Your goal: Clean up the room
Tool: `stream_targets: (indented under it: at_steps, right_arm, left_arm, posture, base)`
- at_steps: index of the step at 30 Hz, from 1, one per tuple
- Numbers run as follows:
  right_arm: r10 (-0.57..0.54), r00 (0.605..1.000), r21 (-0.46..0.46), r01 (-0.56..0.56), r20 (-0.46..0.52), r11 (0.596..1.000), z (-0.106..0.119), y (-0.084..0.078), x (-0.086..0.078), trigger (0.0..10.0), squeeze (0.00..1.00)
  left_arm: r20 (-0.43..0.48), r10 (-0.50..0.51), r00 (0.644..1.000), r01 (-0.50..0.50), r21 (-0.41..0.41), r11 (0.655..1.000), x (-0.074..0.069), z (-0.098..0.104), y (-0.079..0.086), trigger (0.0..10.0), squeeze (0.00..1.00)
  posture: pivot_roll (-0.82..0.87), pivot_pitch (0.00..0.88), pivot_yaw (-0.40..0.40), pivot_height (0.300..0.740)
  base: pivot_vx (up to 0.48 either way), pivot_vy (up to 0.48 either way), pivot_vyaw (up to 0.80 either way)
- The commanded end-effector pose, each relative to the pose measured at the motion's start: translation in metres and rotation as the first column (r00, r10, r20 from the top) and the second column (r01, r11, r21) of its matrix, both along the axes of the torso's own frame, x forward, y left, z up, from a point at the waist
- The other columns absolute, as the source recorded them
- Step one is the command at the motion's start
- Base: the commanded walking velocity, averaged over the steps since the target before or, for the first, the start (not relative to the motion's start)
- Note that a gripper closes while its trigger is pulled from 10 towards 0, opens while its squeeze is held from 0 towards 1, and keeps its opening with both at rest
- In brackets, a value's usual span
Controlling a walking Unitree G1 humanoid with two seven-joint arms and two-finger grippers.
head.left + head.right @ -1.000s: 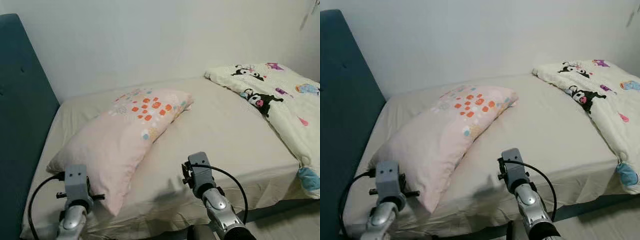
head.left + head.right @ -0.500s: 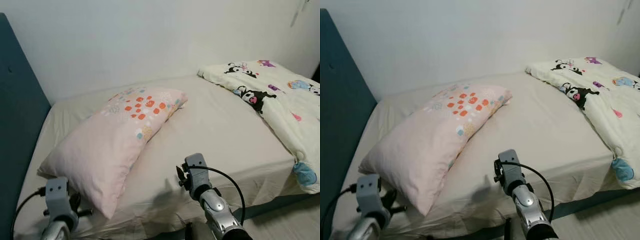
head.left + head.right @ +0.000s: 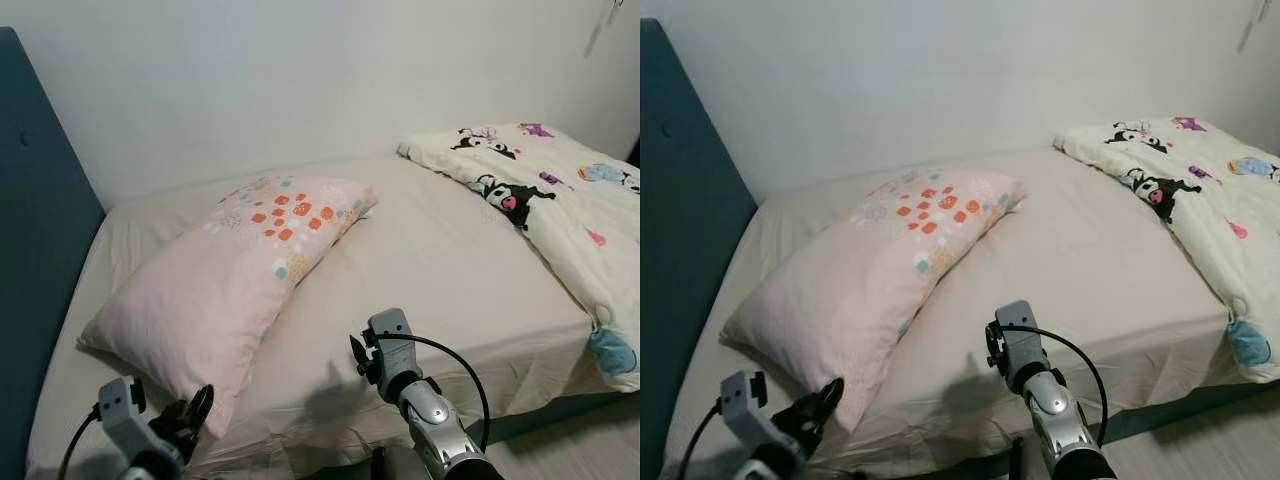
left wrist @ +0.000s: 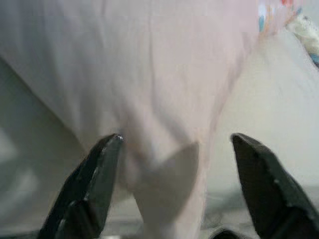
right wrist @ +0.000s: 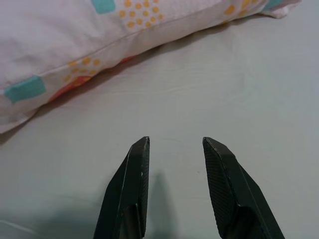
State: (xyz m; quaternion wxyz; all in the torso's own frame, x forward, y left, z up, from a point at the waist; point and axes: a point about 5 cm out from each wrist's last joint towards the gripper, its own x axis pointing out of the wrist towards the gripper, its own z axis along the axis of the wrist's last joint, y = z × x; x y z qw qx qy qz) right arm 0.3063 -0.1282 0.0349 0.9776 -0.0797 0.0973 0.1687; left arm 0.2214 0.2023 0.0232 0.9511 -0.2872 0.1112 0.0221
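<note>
Beige bed (image 3: 450, 260) is carrying everything. Left gripper (image 4: 172, 164), jaws spread, is lining up on the pink pillow's (image 3: 230, 280) near corner, presumably to straighten it. Right gripper (image 5: 172, 174), slightly parted, is hovering over bare sheet. Cartoon quilt (image 3: 560, 200) is lying bunched rightward.

Head stereo pair: high, angled forward-down over the bed (image 3: 450, 270); both eyes share pillow (image 3: 230, 280) at 10 o'clock, quilt (image 3: 560, 200) at 2 o'clock. Left wrist view: very close, aimed at the pillow's near corner. Right wrist view: low over the sheet, facing the pillow's long edge.
</note>
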Motion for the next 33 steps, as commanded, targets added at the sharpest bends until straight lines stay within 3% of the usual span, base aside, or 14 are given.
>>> stream_targets:
  at_steps: [1,10,13,14,16,17,21,23,26,31,33]
  right_arm:
    - [0.008,1.0,0.008,-0.008,0.0,1.0,0.001,0.003,0.0,10.0,0.0]
    - [0.015,1.0,0.01,-0.015,0.013,1.0,0.004,0.002,0.0,10.0,0.0]
    - [0.016,1.0,0.011,-0.016,0.017,1.0,0.004,0.002,0.0,10.0,0.0]
    - [0.017,1.0,0.011,-0.017,0.017,1.0,0.004,0.002,-0.001,10.0,0.0]
    - [0.017,1.0,0.011,-0.017,0.017,1.0,0.004,0.002,-0.001,10.0,0.0]
    - [0.02,1.0,0.01,-0.02,0.013,1.0,0.003,0.002,-0.002,10.0,0.0]
    - [0.027,1.0,0.008,-0.027,0.002,1.0,0.0,0.004,-0.004,10.0,0.0]
    - [0.034,0.999,0.01,-0.034,-0.005,0.999,-0.001,0.007,-0.004,10.0,0.0]
    - [0.039,0.999,0.012,-0.038,-0.01,0.999,-0.001,0.008,-0.005,10.0,0.0]
    - [0.048,0.999,0.007,-0.048,-0.011,0.999,-0.001,0.01,-0.005,10.0,0.0]
    - [0.051,0.999,0.008,-0.051,-0.011,0.999,-0.001,0.01,-0.005,10.0,0.0]
  left_arm:
    - [-0.032,0.025,0.999,-0.024,0.039,0.999,-0.001,-0.006,0.003,10.0,1.0]
    - [-0.02,0.074,0.997,-0.071,0.123,0.99,0.009,-0.002,0.014,10.0,1.0]
    - [0.001,0.09,0.996,-0.088,0.188,0.978,0.008,0.003,0.023,10.0,1.0]
    - [0.009,0.119,0.993,-0.118,0.238,0.964,0.008,0.005,0.029,10.0,1.0]
    - [0.009,0.119,0.993,-0.118,0.238,0.964,0.008,0.005,0.029,10.0,1.0]
    - [0.031,0.189,0.981,-0.189,0.304,0.934,0.006,0.008,0.044,10.0,1.0]
    - [0.012,0.166,0.986,-0.162,0.302,0.939,0.005,0.004,0.04,10.0,1.0]
    - [-0.018,0.111,0.994,-0.105,0.193,0.975,0.006,-0.005,0.022,10.0,1.0]
    - [-0.027,0.091,0.996,-0.086,0.131,0.988,0.008,-0.01,0.011,10.0,1.0]
    - [-0.047,0.055,0.997,-0.047,0.148,0.988,0.013,-0.017,-0.002,10.0,1.0]
    - [-0.056,0.052,0.997,-0.045,0.119,0.992,0.016,-0.02,-0.006,10.0,1.0]
  posture:
    - [-0.08,0.011,-0.004,0.561]
    - [-0.1,0.019,-0.004,0.561]
    - [-0.1,0.02,-0.002,0.561]
    - [-0.1,0.019,-0.001,0.561]
    - [-0.1,0.019,-0.001,0.561]
    - [-0.09,0.019,-0.003,0.561]
    - [-0.09,0.02,-0.005,0.561]
    - [-0.09,0.025,-0.002,0.561]
    - [-0.09,0.029,-0.004,0.561]
    - [-0.1,0.04,-0.004,0.561]
    - [-0.1,0.045,-0.003,0.561]
  base:
    - [0.0,0.0,0.0]
    - [0.0,0.0,0.0]
    - [0.0,0.0,0.0]
    - [0.0,0.0,0.0]
    - [0.0,0.0,0.0]
    - [0.0,0.0,0.0]
    - [0.0,0.0,0.0]
    - [0.0,0.0,0.0]
    - [0.0,0.0,0.0]
    - [0.0,0.0,0.0]
    - [0.0,0.0,0.0]
